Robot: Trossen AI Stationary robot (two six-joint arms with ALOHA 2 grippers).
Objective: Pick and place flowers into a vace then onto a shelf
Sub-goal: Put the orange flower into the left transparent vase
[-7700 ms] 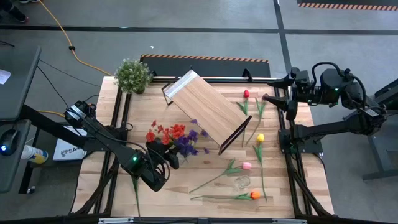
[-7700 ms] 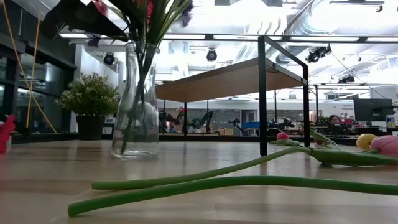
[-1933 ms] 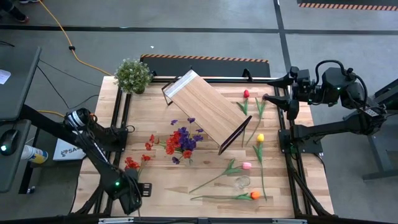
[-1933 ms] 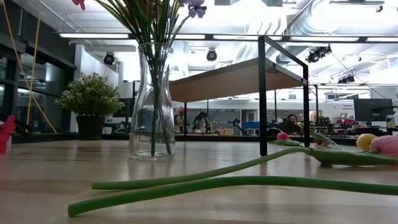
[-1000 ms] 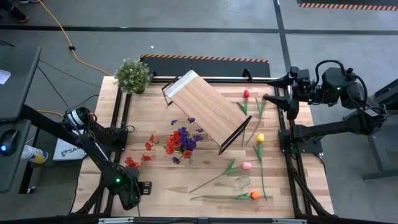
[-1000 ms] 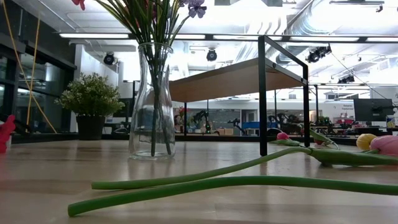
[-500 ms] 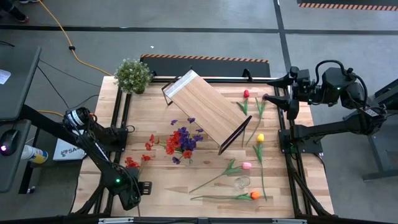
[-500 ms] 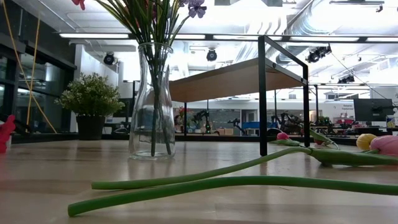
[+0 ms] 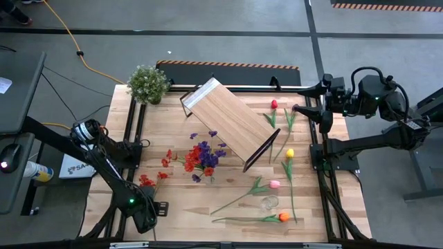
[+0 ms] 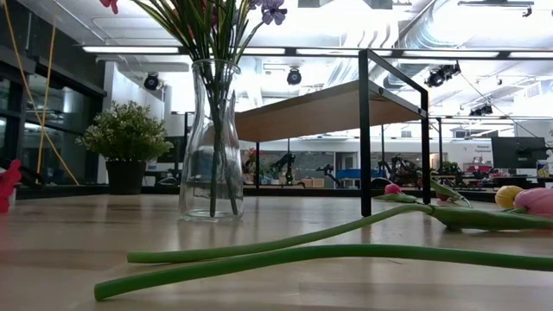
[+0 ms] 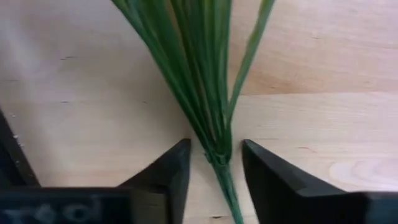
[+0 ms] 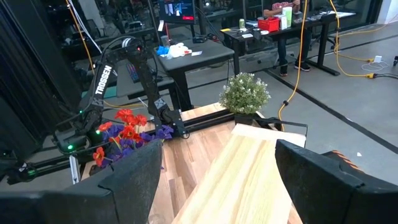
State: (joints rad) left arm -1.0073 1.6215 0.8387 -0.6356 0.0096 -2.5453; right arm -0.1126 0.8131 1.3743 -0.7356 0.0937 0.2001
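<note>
left claw (image 11: 214, 165) astride green stems (image 11: 199, 81), "TROSSEN" arm (image 12: 102, 81)

Left arm reaching low, right arm parked

In the high view the left arm stretches to the lower left of the frame, its left gripper (image 11: 211, 180) pointed down with fingers (image 11: 168, 177) parted around green stems. The right arm folds at the upper right, its right gripper (image 12: 217, 180) spread wide and holding nothing.

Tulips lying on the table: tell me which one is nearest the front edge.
The orange tulip. Its head lies nearest the table's front edge, beyond the pink tulip, the yellow tulip and the red tulip farther back.
</note>
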